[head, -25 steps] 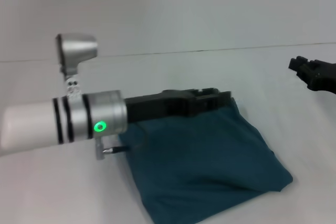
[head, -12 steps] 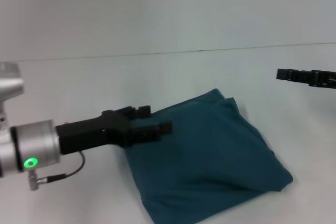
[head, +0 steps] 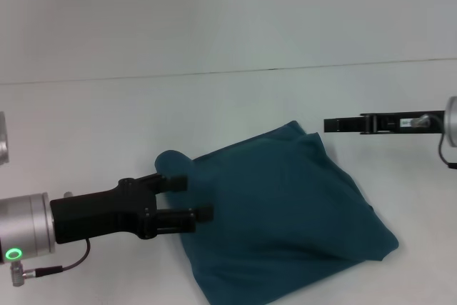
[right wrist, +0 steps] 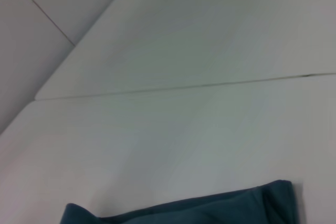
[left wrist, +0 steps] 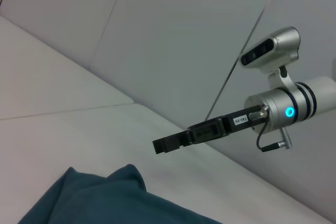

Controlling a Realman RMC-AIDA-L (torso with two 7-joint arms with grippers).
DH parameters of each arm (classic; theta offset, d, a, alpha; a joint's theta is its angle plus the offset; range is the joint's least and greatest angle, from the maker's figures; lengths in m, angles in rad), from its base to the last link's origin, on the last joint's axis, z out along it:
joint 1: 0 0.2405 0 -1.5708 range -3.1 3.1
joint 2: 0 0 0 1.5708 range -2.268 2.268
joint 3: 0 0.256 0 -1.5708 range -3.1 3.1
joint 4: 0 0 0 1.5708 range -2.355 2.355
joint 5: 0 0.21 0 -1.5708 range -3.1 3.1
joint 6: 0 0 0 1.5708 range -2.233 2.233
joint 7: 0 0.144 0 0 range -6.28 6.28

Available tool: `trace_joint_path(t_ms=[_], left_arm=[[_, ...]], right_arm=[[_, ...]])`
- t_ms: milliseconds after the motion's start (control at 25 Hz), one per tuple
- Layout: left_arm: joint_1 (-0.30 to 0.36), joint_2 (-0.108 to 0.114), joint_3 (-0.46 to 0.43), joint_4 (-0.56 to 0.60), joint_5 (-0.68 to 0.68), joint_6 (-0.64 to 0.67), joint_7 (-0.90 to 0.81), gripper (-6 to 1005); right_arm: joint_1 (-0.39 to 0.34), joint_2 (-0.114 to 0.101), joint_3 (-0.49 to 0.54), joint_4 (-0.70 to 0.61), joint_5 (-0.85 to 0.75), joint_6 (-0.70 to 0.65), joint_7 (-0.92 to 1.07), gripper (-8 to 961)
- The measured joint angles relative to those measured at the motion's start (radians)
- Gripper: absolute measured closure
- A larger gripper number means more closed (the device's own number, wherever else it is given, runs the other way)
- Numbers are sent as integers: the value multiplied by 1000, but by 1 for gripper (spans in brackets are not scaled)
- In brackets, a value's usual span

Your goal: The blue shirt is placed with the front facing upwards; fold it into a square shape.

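Your left tool (head: 191, 198) sits open beside the folded shirt (head: 285, 212), gripping nothing; right tool (head: 339, 125), state unclear, hovers clear.

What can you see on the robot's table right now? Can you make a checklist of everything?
Surface: white table, a thin seam across its far part.
Job's things: blue shirt folded into a rough square, lettering hidden, one corner bunched near the left gripper.
Clutter: nothing seen.
Grippers: left gripper open at the shirt's left edge, holding nothing; right gripper off the cloth, above the far right corner.
Cables: thin black cable at the left wrist.
Surroundings: plain pale wall.
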Motion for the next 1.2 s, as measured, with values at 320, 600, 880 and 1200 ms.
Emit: trace_joint_path(t_ms=[320, 600, 880, 1200], left_arm=[[-4, 0, -4, 0, 7, -2, 2, 61], [-3, 0, -7, 0, 8, 2, -1, 65], [-4, 1, -7, -5, 8, 0, -1, 70], [-3, 0, -6, -7, 9, -3, 1, 77]], right_arm=[[28, 34, -92, 19, -3, 140, 10, 497], [41, 62, -156, 20, -3, 248, 2, 511], [63, 71, -187, 48, -3, 297, 1, 526], [67, 80, -200, 63, -3, 323, 1, 542]])
